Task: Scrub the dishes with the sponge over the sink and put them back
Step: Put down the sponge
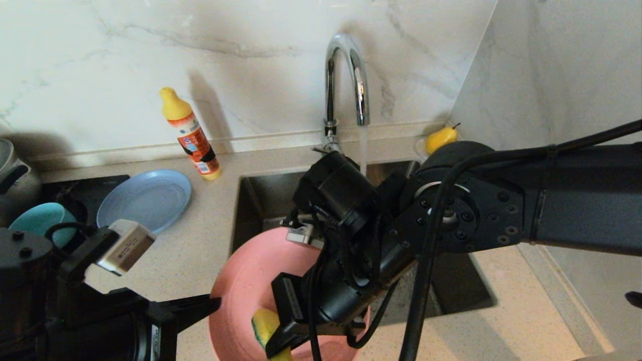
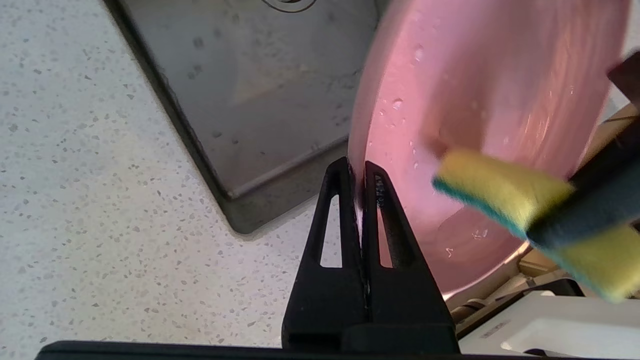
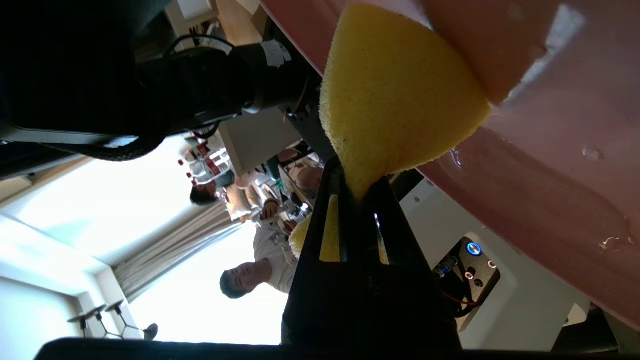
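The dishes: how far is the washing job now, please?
In hand: the left gripper clamps the rim of the salmon-pink plate at the sink, while the right gripper presses the sponge on it. Water runs from the tap. Left: the blue-grey plate and teal bowl wait on the counter; nothing shows whether they are washed.

Left tool (image 2: 359,172) clamped tight, reaching in from lower left — right tool (image 3: 357,192) pinched closed, wrist bent downward.
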